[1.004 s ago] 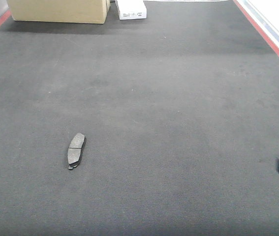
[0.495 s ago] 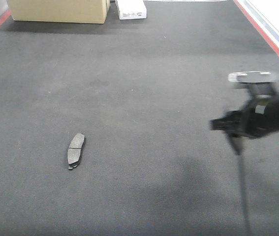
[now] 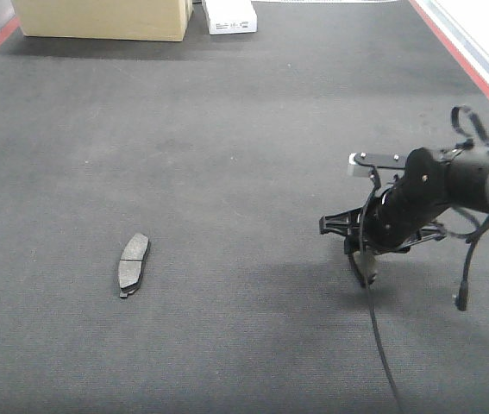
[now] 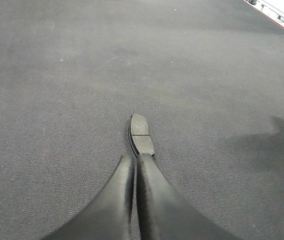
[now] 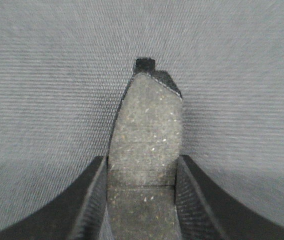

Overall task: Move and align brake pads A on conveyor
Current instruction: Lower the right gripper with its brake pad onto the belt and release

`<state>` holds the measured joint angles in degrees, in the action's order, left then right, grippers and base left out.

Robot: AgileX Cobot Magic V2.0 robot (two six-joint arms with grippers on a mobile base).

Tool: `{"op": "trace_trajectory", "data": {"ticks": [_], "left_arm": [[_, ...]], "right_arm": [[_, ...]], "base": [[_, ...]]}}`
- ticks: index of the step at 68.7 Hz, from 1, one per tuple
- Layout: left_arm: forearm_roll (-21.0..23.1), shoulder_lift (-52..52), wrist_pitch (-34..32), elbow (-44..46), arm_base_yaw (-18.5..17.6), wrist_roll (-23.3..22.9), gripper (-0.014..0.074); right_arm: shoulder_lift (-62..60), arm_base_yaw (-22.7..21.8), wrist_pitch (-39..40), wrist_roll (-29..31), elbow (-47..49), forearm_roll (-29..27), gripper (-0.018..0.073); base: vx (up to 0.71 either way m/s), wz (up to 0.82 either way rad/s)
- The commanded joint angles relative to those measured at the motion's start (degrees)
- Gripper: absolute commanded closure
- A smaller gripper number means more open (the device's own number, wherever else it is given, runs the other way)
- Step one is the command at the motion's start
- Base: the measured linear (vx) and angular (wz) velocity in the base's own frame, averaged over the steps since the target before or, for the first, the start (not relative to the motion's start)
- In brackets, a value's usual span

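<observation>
- The right gripper (image 5: 142,167) is clamping 1 brake pad (image 5: 147,125) over the conveyor (image 3: 244,121), well apart from the lying pad (image 3: 133,263).
- The left gripper (image 4: 134,162), fingers pressed together, is hovering well short of that one.
- Likely best: lowering the held pad flat, parallel beside the lying pad.

White box (image 3: 229,15) print — unreadable

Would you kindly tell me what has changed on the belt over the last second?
The right gripper swung in from the right edge, moving leftward over the wide dark grey felt conveyor; it is shut on a flat dark grey brake pad. The other grey brake pad lying on the belt, the tan cardboard box and the small white box stayed put.
</observation>
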<state>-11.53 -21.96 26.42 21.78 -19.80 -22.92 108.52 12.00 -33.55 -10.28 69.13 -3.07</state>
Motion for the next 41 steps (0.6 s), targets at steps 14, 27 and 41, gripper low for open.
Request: {"op": "trace_trajectory", "data": {"ticks": [14,27,41], "left_arm": [[-0.24,-0.44,-3.81,1.51,-0.34,-0.3,0.0602],[-0.24,-0.44,-3.81,1.51,-0.34,-0.3,0.0602],[-0.24,-0.44,-3.81,1.51,-0.34,-0.3,0.0602]], "right_arm": [[-0.19,0.05,8.93,0.2,1.76,-0.69,0.0494],[-0.06,0.05,10.43,0.2,1.76,-1.51,0.0398],[-0.12,0.05,8.87,0.14,1.76,-2.19,0.0255]], "base": [[0.0,0.0],[0.0,0.0],[0.0,0.0]]}}
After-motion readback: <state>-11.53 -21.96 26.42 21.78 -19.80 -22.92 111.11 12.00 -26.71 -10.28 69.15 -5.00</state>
